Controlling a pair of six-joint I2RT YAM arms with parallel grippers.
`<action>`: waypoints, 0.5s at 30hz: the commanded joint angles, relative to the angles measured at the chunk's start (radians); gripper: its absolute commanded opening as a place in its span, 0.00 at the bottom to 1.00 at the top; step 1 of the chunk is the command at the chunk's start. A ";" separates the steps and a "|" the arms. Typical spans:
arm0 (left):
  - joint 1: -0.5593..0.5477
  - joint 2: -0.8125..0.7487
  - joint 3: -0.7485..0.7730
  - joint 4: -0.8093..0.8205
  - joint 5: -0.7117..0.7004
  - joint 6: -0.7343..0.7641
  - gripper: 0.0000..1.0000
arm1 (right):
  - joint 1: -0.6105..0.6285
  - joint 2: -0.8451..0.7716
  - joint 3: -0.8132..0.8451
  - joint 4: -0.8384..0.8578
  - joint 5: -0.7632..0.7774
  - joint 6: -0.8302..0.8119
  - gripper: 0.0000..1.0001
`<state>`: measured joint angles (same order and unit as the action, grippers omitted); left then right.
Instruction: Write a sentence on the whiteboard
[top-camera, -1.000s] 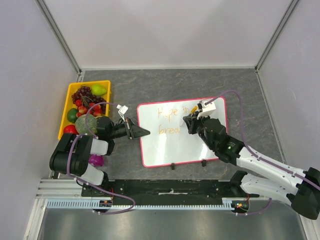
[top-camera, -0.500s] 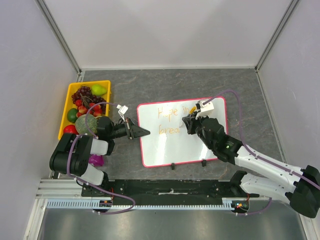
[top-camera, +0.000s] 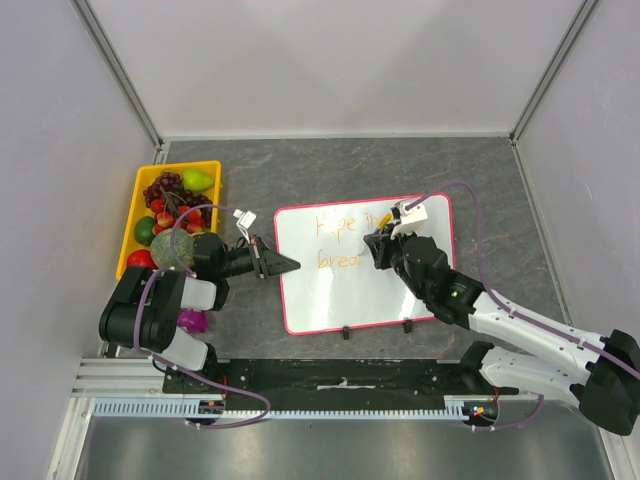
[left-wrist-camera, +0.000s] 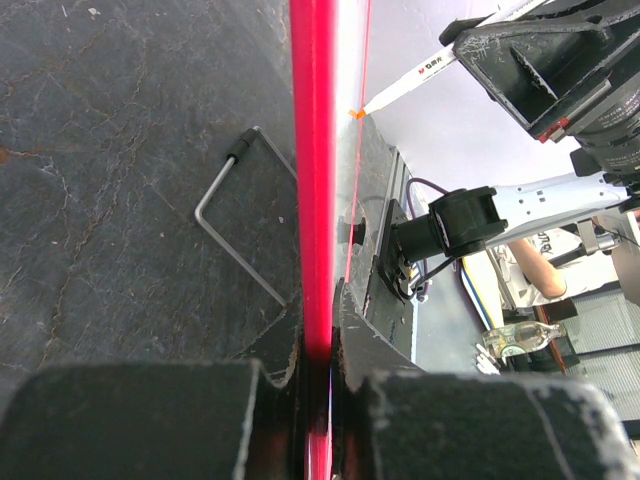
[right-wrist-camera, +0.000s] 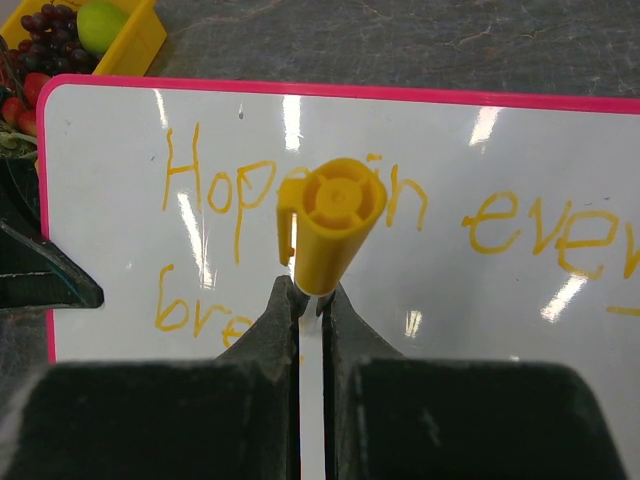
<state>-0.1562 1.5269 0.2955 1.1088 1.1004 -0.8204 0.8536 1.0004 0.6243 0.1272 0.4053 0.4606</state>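
Note:
The whiteboard (top-camera: 340, 290) with a pink-red frame stands tilted on the dark table. Orange handwriting (top-camera: 335, 224) reads "Hope in eve…" on the upper line and "brea…" on the lower line; it also shows in the right wrist view (right-wrist-camera: 205, 185). My left gripper (top-camera: 285, 265) is shut on the board's left frame edge (left-wrist-camera: 316, 200). My right gripper (top-camera: 378, 245) is shut on a white marker with a yellow cap (right-wrist-camera: 333, 220), over the board's middle. The marker's orange tip (left-wrist-camera: 356, 113) is at the board surface.
A yellow tray (top-camera: 140, 190) of fruit stands at the left, with grapes and a green pear. A purple fruit (top-camera: 192, 321) lies by the left arm's base. Grey walls enclose the table on three sides. A bent metal wire (left-wrist-camera: 230, 215) stand props the board from behind.
My right gripper with the marker has shifted slightly over the lower line of writing. The left gripper has not moved.

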 joint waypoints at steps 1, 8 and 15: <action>-0.005 0.021 0.002 -0.044 -0.077 0.153 0.02 | -0.008 -0.016 -0.021 0.008 0.044 -0.005 0.00; -0.003 0.024 0.004 -0.043 -0.077 0.153 0.02 | -0.019 -0.049 -0.041 -0.034 0.078 -0.013 0.00; -0.006 0.022 0.002 -0.043 -0.077 0.153 0.02 | -0.028 -0.060 -0.031 -0.043 0.083 -0.014 0.00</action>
<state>-0.1562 1.5272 0.2955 1.1084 1.1000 -0.8204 0.8360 0.9478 0.5949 0.1032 0.4484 0.4603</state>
